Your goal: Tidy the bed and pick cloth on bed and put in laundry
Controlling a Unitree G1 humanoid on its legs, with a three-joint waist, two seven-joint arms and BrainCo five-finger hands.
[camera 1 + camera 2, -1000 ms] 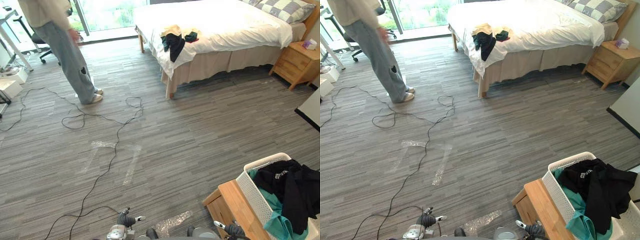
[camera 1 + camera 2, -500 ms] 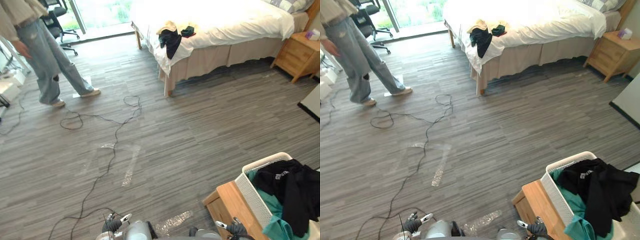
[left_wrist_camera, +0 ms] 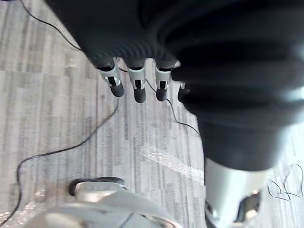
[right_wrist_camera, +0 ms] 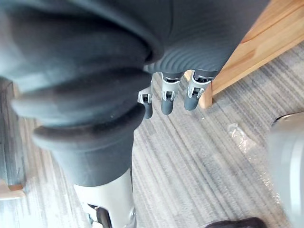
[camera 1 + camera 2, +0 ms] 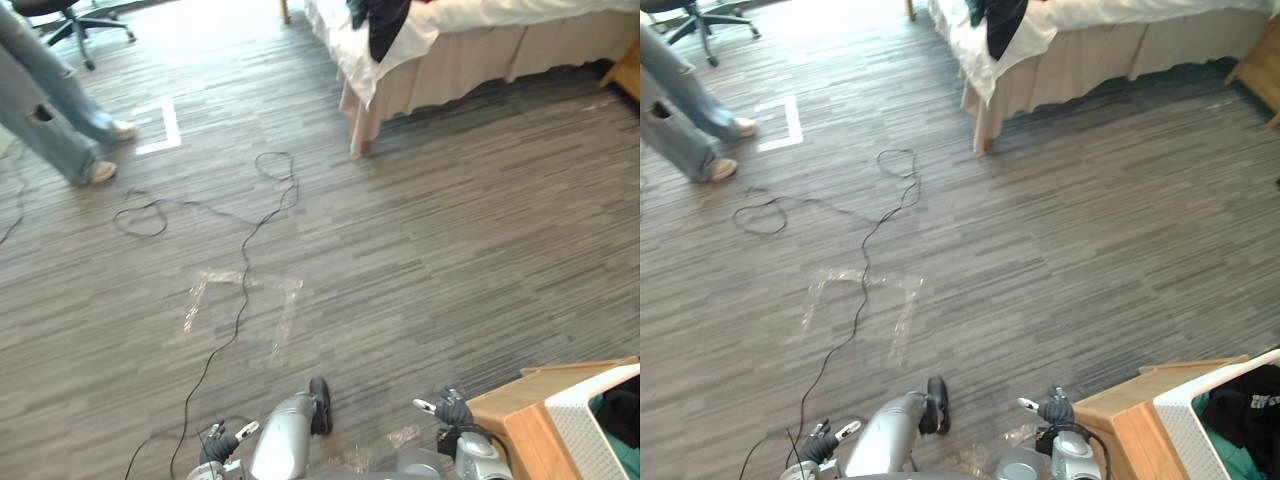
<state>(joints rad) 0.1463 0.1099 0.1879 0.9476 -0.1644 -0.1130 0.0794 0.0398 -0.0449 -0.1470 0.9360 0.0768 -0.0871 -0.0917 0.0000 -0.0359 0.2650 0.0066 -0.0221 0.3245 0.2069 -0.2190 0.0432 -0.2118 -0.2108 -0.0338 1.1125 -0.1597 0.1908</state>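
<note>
Person: far left, legs [image 5: 45, 105] in jeans w/ light shoes, feet apart on the carpeted floor.
Chair: black office chair [image 5: 80, 22] at top left, behind the person.
Tape square: white outline [image 5: 171, 122] on the floor just right of the person's feet.
L hand: I see it [image 3: 137, 84] hanging over bare floor, low at my left. Fingers straight in a row, spread a little, holding nothing.
Tape marks: shiny strips [image 5: 287, 315] stuck to the floor, between me and the bed.
Cloth: dark garment [image 5: 385, 25] draped over the near corner of the bed, hanging down the side, w/ a teal bit beside it. Top is cut off by the frame edge. It's well apart from both hands.
Bed: white sheet, beige skirt [image 5: 470, 60], wooden leg at the corner, upper right.
R hand: low at my right [image 4: 167, 97], just beside the stand's leg. Fingers straight and relaxed, holding nothing.
Stand: low wooden stand [image 5: 510, 415], bottom right.
Basket: white perforated basket [image 5: 590, 425] sits on the stand, w/ dark and teal clothes [image 5: 1245, 410] inside.
</note>
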